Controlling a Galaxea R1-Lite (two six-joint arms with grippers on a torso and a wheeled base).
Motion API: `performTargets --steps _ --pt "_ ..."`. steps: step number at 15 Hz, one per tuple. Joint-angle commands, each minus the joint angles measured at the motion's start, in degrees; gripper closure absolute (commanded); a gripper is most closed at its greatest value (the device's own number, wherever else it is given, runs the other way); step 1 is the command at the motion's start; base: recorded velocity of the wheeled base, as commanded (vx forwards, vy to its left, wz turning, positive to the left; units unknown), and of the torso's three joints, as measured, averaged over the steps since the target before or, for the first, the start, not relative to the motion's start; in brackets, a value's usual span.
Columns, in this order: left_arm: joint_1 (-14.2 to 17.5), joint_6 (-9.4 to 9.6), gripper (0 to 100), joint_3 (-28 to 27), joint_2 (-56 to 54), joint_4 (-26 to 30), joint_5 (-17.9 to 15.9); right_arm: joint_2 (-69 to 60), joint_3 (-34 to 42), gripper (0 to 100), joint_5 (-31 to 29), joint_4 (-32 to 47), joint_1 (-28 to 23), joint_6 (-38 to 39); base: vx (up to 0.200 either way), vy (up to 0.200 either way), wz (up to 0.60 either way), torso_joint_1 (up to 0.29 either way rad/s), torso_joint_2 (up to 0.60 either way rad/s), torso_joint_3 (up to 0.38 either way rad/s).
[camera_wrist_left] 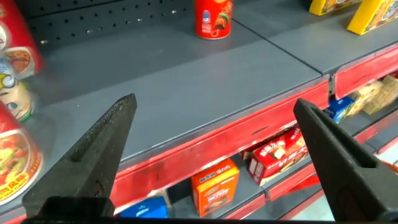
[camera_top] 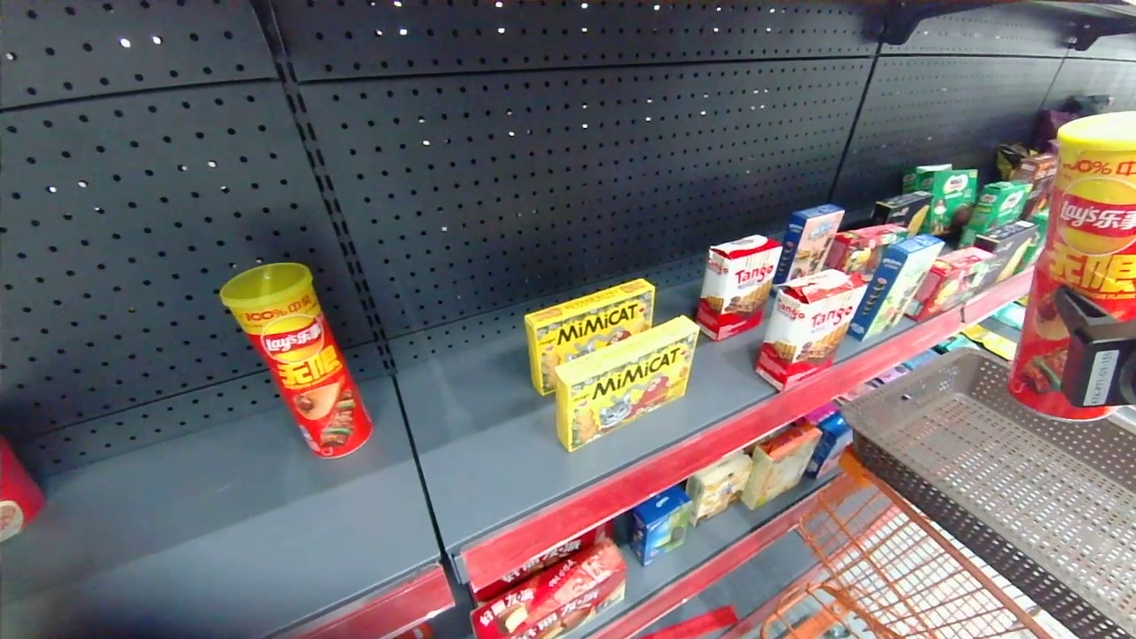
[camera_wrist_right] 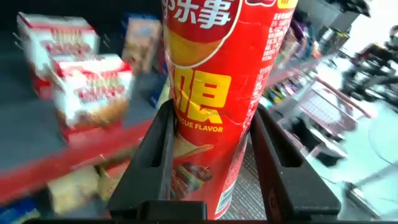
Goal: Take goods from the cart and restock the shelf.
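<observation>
A red chip can with a yellow lid [camera_top: 302, 359] stands upright on the grey shelf [camera_top: 266, 497] at the left, close to the pegboard back. In the left wrist view the same can [camera_wrist_left: 213, 18] is far beyond my left gripper [camera_wrist_left: 216, 103], which hangs open and holds nothing in front of the shelf's red edge. My right gripper [camera_top: 1096, 359] is shut on a second red chip can [camera_top: 1078, 266], held upright above the cart's grey basket [camera_top: 976, 444] at the right. The right wrist view has that can [camera_wrist_right: 217, 106] squeezed between the right gripper's [camera_wrist_right: 213, 112] fingers.
Two yellow boxes [camera_top: 612, 364] stand mid-shelf, with red-and-white boxes [camera_top: 772, 302] and other cartons further right. Bare shelf lies between the standing can and the yellow boxes. Red food tubs [camera_wrist_left: 12, 124] stand at the shelf's far left. The orange cart frame [camera_top: 887, 568] is below right.
</observation>
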Motion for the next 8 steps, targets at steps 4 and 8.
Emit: performTargets --steps 4,8 --pt "0.0 0.01 0 0.0 0.1 0.0 0.0 0.1 -0.1 100 0.1 0.0 0.3 -0.1 0.0 0.0 0.6 0.005 0.0 0.002" --pt "0.0 0.01 0 0.0 0.1 0.0 0.0 -0.5 -0.1 100 0.1 0.1 0.4 -0.2 0.0 0.0 0.0 0.0 0.0 0.0"
